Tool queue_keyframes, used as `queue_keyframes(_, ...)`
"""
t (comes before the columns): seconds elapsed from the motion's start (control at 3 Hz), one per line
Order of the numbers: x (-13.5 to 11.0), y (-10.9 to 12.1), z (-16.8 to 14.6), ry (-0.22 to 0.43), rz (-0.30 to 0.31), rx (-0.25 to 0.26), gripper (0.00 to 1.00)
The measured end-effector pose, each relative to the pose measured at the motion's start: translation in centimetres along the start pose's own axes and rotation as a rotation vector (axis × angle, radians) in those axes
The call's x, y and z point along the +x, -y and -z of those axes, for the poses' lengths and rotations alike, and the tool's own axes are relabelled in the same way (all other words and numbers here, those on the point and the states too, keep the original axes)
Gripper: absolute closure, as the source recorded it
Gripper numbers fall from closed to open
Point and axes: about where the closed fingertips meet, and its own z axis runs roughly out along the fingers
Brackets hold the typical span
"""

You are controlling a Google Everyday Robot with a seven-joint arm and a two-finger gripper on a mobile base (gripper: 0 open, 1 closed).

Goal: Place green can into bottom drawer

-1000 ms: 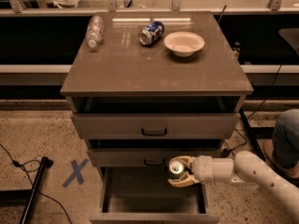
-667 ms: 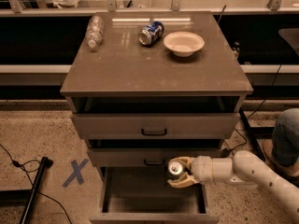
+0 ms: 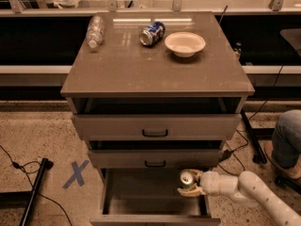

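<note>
My tool [image 3: 190,183] is clamped on the green can [image 3: 186,178], its silver top facing up. It hangs inside the opening of the bottom drawer [image 3: 141,197], near the right-hand wall, with the grey floor spreading below and to the left of it. The can is not yet resting on that floor, as far as I can judge. Just above my tool sits the front of the middle drawer [image 3: 155,158]. If I lift or pull back carelessly, the can's rim or my wrist could knock against that front. The drawer's right wall is just beside my tool, so a sideways drift could catch the can on it. Letting go from this height could also tip the can and send it rolling. Far above and behind my tool, the blue can [image 3: 152,33], the bottle [image 3: 95,30] and the bowl [image 3: 185,43] lie on the desk [image 3: 155,74]. Against the earlier frame, my tool and the can have sunk a little and shifted to the right, deeper into the drawer; nothing on the desk has moved.
</note>
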Motion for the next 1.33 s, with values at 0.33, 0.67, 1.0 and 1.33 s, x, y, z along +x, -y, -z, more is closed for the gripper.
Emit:
queue_keyframes(0.33, 6.2, -0.2, 0.3, 0.047, -0.034, 0.042, 1.0)
queue_keyframes(0.67, 10.6, -1.1, -1.0, 0.062, -0.052, 0.023, 1.0)
queue_keyframes(1.0, 12.8, -1.7, -3.3, 0.071, -0.047, -0.013, 1.0)
queue_keyframes(1.33, 14.0, -1.6, -4.9, 0.077, -0.032, -0.008, 0.84)
